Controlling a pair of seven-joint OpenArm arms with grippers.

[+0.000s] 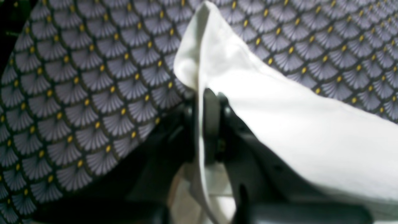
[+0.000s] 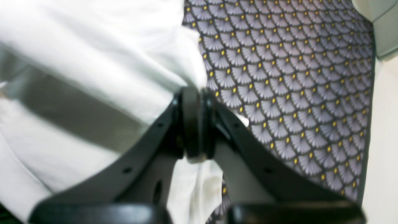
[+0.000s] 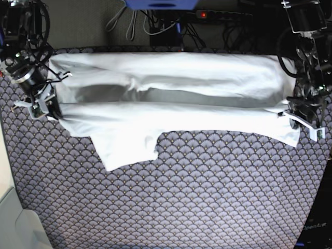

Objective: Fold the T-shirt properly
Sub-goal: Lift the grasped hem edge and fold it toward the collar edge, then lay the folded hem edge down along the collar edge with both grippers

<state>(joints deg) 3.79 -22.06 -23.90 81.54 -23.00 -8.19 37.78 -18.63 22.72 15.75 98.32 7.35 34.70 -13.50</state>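
Base view, left to right: the right tool (image 3: 45, 106) is clamped shut on one edge of the T-shirt (image 3: 171, 98), and the left tool (image 3: 301, 116) pinches the opposite edge, so the cloth hangs stretched between them over the patterned surface (image 3: 181, 202), likely to carry one long fold across. A sleeve drapes down near the right tool. Both wrist views show jaws closed flat on white fabric.
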